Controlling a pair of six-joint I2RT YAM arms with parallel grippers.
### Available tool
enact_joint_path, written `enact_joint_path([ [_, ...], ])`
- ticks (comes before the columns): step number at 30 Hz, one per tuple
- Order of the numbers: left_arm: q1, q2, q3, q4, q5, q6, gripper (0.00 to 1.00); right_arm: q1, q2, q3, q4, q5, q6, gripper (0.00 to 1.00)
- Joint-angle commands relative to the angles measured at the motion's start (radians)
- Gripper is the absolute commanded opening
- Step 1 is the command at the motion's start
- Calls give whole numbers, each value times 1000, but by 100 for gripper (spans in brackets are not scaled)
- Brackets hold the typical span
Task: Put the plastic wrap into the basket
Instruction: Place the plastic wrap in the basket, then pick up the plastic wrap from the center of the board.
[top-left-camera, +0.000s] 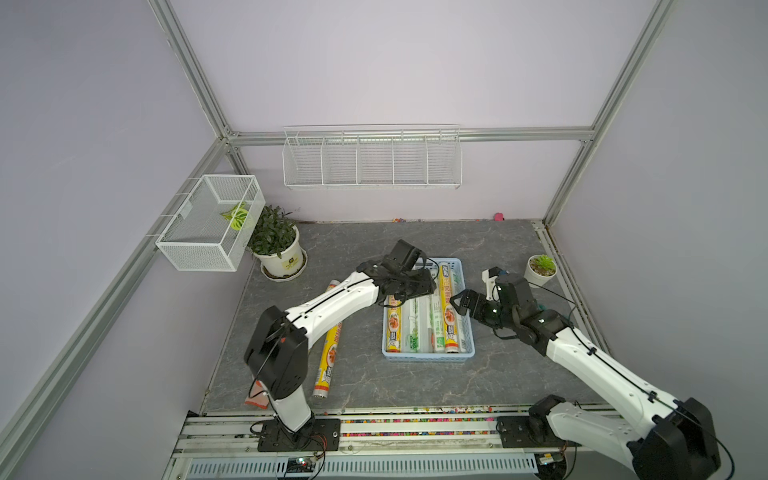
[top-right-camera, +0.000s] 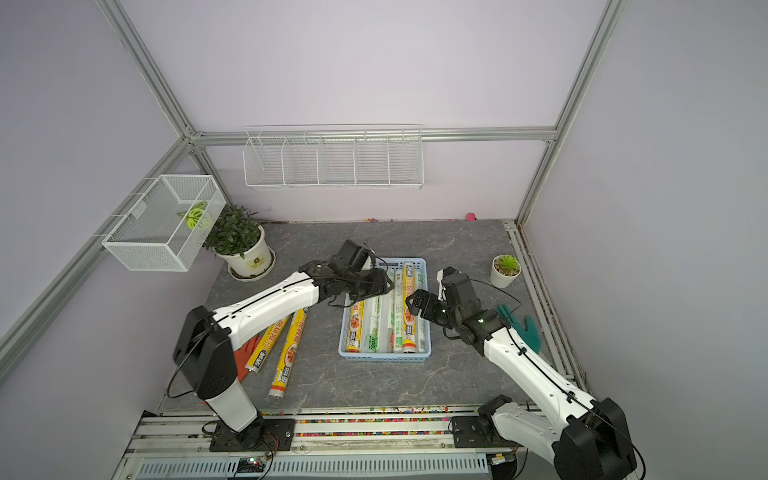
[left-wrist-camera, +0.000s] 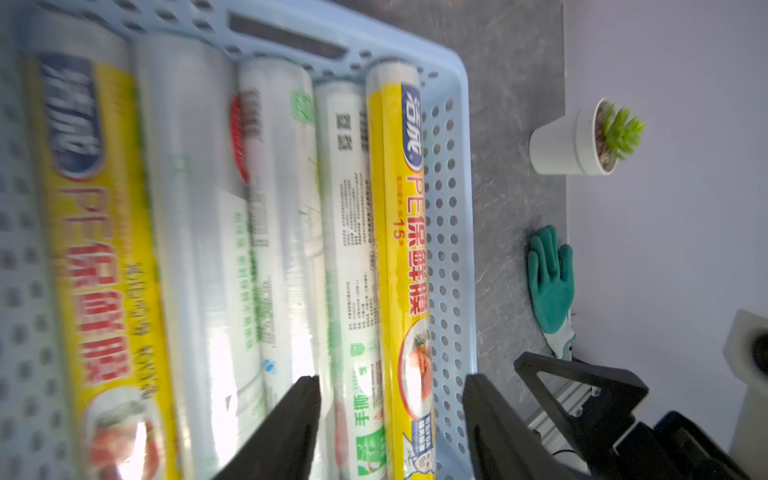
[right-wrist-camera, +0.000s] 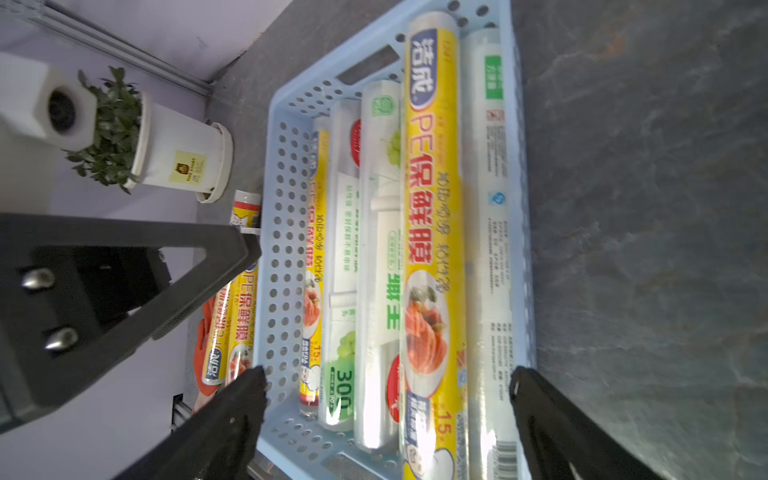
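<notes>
Lilac walls on an aluminium frame close in a dark, marbled surface (top-left-camera: 374, 386). Your left arm (top-left-camera: 332, 301) and right arm (top-left-camera: 602, 370) reach in from its near edge and meet over the basket (top-left-camera: 428, 356), which sits about mid-surface, a little toward the right edge. At least five rolls of plastic wrap (top-left-camera: 415, 328) lie side by side in it, filling its width. One yellow roll (right-wrist-camera: 432, 232) seems to ride on top of its neighbours. Two loose rolls (top-right-camera: 286, 357) lie near the left edge, under your left arm.

The left claw (left-wrist-camera: 390, 415) hangs over the basket's far end, jaws part-way apart, gripping nothing I can see. The right claw (right-wrist-camera: 386, 415) stands wide and empty by the basket's right wall.

With the basket this full, your next rolls must stack, and a round roll on top could slip over the low wall. The two claws are close together, so a careless swing could knock them into each other. Your left arm could also nudge the loose rolls toward the left edge.

Around you are a wire rack (top-left-camera: 372, 160) on the back wall and a mesh box (top-left-camera: 199, 232) on the left wall. A potted plant (top-left-camera: 276, 245) stands at the far-left corner, and a small pot (top-left-camera: 538, 272) and a green glove (top-right-camera: 521, 328) are by the right edge. An orange glove (top-right-camera: 243, 361) lies against the loose rolls, and your claw could catch it when it grasps them.
</notes>
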Motion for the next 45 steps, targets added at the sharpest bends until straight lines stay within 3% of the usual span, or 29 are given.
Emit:
enact_joint_path([
  [1,49,-128,-149,102,-107,14,64,62,58,73,52,-24,-54,97],
  [7,86,-378,-374,78,-410,41,74,229,258,251,10,19,-141,96],
  [13,124,-499,-499,-96,-620,38,88,367,440,403,-18,100,-213,97],
  [16,187,-548,-560,-137,-579,34,90,423,508,446,-5,134,-233,97],
  [20,361,-626,-695,-52,-343,70,93,478,576,478,46,146,-253,97],
  [25,467,-645,-752,-28,-243,83,93,504,632,499,94,116,-249,96],
  [39,473,-460,-715,-36,-164,100,85,511,680,524,98,79,-167,95],
  [45,470,-328,-618,-146,-149,111,81,507,671,524,50,107,-160,95],
])
